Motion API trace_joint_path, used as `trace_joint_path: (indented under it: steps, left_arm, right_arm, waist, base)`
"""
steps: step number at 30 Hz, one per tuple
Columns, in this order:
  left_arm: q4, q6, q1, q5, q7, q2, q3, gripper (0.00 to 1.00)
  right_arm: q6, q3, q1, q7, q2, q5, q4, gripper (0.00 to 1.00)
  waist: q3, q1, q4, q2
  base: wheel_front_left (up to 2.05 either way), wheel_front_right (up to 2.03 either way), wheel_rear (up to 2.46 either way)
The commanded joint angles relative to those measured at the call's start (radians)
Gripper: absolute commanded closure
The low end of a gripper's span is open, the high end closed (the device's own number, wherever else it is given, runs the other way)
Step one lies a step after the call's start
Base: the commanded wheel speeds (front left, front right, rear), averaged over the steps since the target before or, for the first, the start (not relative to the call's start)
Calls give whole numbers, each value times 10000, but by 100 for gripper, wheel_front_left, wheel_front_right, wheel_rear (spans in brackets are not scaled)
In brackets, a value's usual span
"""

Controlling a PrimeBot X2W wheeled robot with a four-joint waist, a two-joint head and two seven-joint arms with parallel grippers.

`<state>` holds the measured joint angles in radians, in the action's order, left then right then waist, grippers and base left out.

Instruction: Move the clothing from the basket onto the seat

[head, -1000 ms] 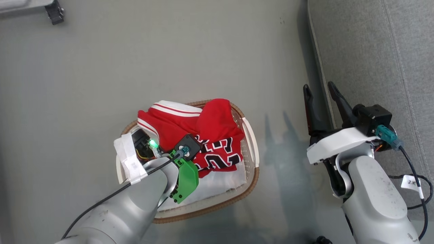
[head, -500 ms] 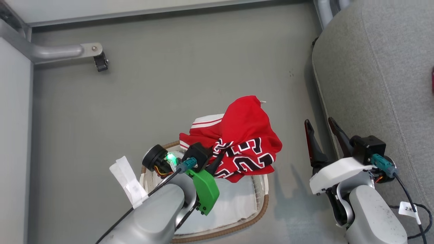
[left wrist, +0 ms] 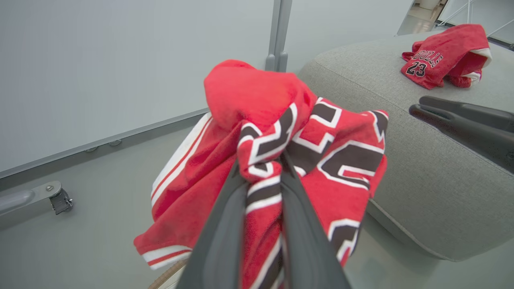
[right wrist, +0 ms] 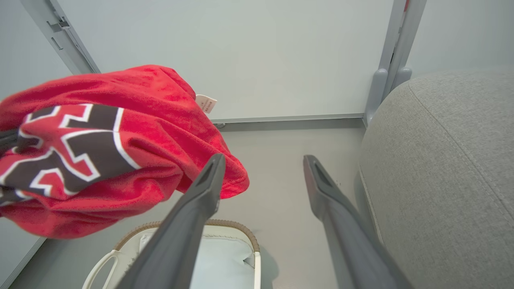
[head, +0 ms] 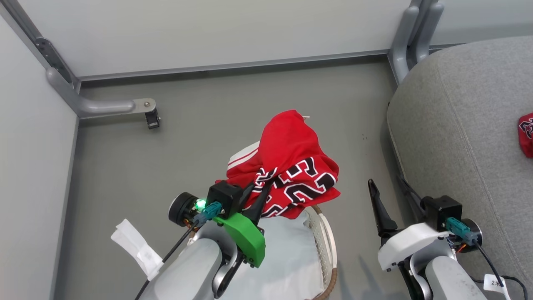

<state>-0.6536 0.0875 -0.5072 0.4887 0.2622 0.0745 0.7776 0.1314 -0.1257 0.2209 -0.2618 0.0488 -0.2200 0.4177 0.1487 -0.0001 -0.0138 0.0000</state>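
The left gripper (left wrist: 263,162) is clamped narrowly on a red garment (head: 293,162), which is held bunched at frame centre above the basket (head: 330,250). The right gripper (right wrist: 264,157) is spread wide with nothing held, at lower right beside the seat (head: 458,125). A second red garment (head: 526,133) is seen on the seat at the right edge. Grey floor (head: 187,166) is bounded by a pale wall (head: 208,33) along the top.

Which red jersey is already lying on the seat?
The crumpled BULLS 23 jersey, lying on the grey seat. The other jersey hangs pinched in the left claw, not touching the seat.
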Motion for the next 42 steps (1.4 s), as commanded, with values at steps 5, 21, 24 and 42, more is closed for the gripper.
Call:
trace_joint_path:
  steps: [5,21,24,42]
  left_arm:
    - [893,113,484,-302,35,-87,-838,100]
    - [3250,361,1251,387,23,-232,-2267,100]
    - [3317,363,1262,392,23,-232,-2223,100]
    - [3241,326,1126,367,24,-234,-2226,100]
  right_arm:
    - [-14,-93,-435,-47,41,-111,16,0]
    - [-14,-291,-734,-47,40,-262,-3,0]
    - [-14,-288,-716,-47,40,-278,18,0]
    - [-14,-1441,-2,-47,43,-1346,-1229,0]
  waist:
    - [-740,1,206,0]
    - [-935,1,197,0]
    - [-915,1,185,0]
    - [-704,1,129,0]
  base:
    - [0,0,0]
    - [0,0,0]
    - [0,0,0]
    - [0,0,0]
